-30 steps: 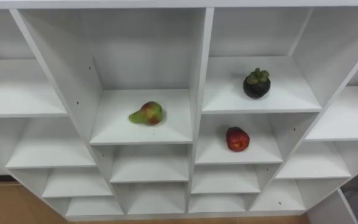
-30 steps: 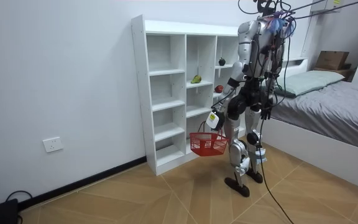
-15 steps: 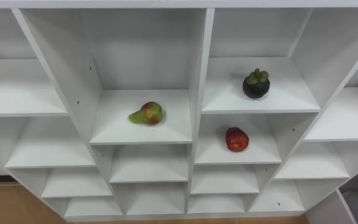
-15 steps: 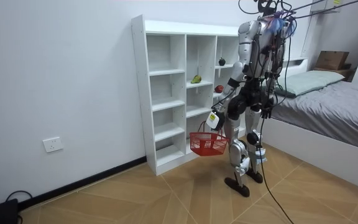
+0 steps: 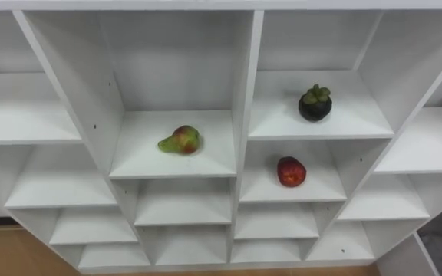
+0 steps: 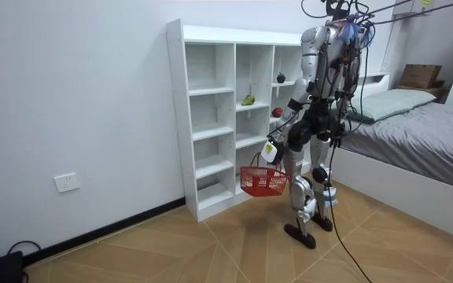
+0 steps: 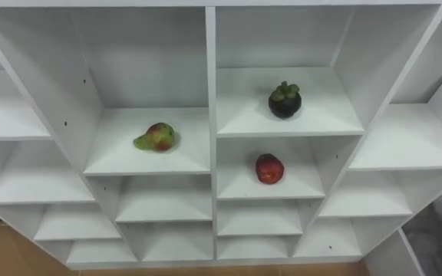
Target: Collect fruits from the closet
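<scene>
Room view: left hand (image 6: 271, 150) is curled on the red basket (image 6: 263, 181) handle, low by the closet (image 6: 174, 118). Risk: round fruit may roll off a shelf's front edge if bumped. Pear (image 5: 180, 140) sits mid shelf, apple (image 5: 291, 171) right & lower, mangosteen (image 5: 315, 104) above it, all well apart from that hand.

Shelf (image 5: 173, 157) cubbies open-fronted; dividers flank fruit.
</scene>
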